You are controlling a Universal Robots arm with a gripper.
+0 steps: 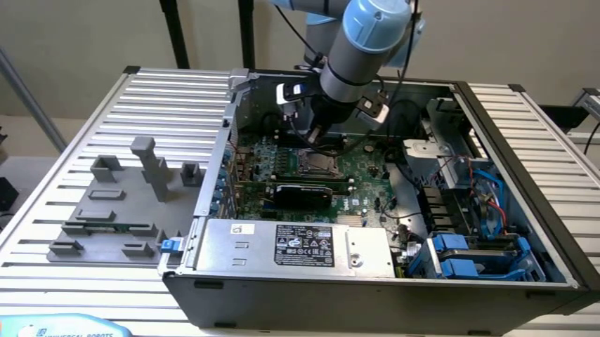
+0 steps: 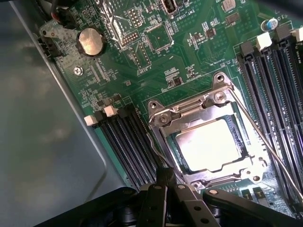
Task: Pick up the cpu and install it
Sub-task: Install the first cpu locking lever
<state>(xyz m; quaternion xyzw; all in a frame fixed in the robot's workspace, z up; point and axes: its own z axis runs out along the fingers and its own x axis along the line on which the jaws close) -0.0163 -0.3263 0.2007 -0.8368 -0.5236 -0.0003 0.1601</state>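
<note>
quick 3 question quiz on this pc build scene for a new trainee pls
1. True or false: the chip lies inside the metal socket frame on the green board.
2. In the wrist view, the round silver coin battery is: A) on the green board, B) on the grey tray, C) in the gripper.
3. In the exterior view, on which side of the computer case does the grey tray of plastic blocks sit?

Key
1. True.
2. A.
3. The exterior view's left; the gripper, shut, is beside the socket frame.
</note>
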